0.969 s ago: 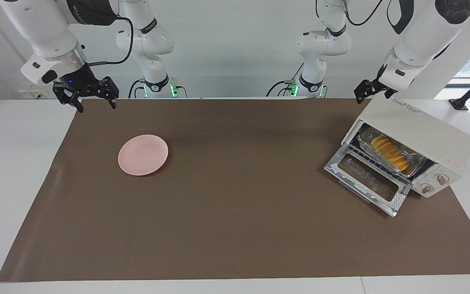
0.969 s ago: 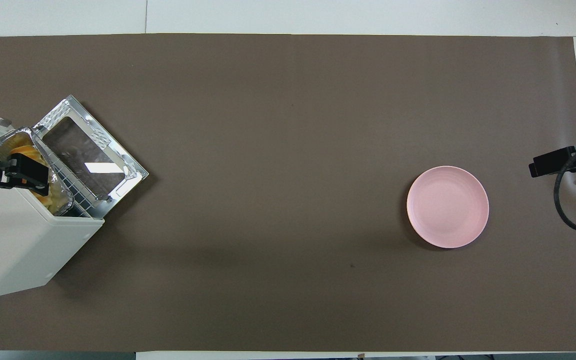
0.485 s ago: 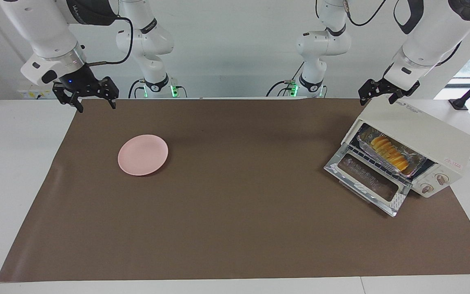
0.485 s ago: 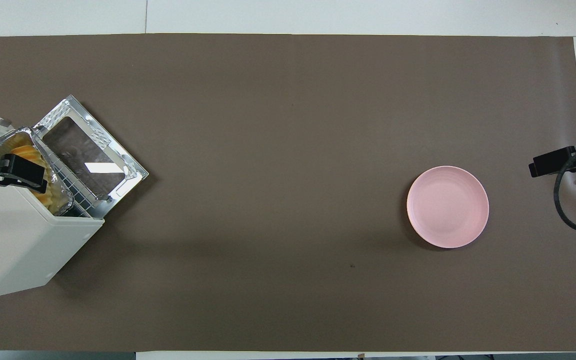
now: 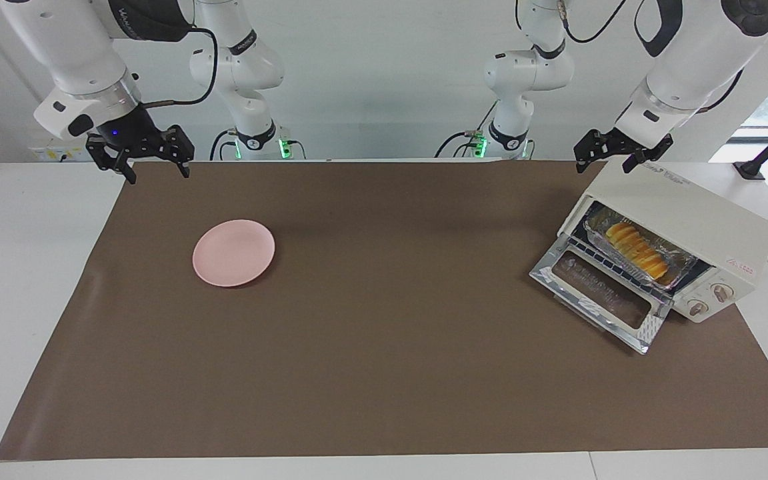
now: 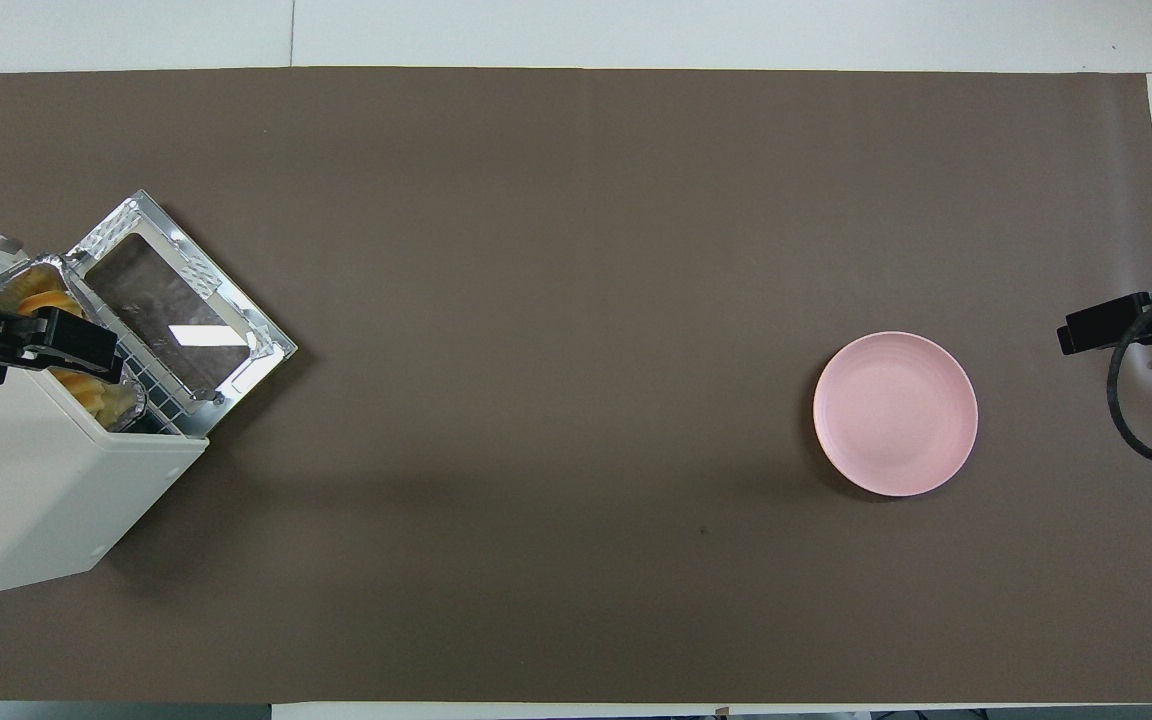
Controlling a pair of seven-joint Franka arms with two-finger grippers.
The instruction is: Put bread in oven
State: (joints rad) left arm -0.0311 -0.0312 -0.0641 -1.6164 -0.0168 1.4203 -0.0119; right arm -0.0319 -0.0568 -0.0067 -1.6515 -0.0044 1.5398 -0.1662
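Note:
The bread (image 5: 637, 245), a ridged yellow-orange loaf, lies in a crinkled foil tray (image 5: 683, 265) on the rack inside the cream-white oven (image 5: 691, 200). The oven stands at the left arm's end of the table with its glass door (image 5: 601, 297) dropped open. In the overhead view the oven (image 6: 26, 480) hides most of the bread (image 6: 36, 301). My left gripper (image 5: 605, 160) is open and empty, up in the air over the oven's top edge; it also shows in the overhead view (image 6: 41, 345). My right gripper (image 5: 156, 170) is open and empty, waiting over the mat's edge.
A round pink plate (image 5: 233, 253) lies bare on the brown mat (image 5: 384, 347) toward the right arm's end; it also shows in the overhead view (image 6: 895, 413). The right gripper (image 6: 1111, 325) shows at the mat's edge beside the plate.
The left gripper has shifted a little sideways over the oven's top, first one way, then back. The bread, tray, door, plate and right arm have not moved.

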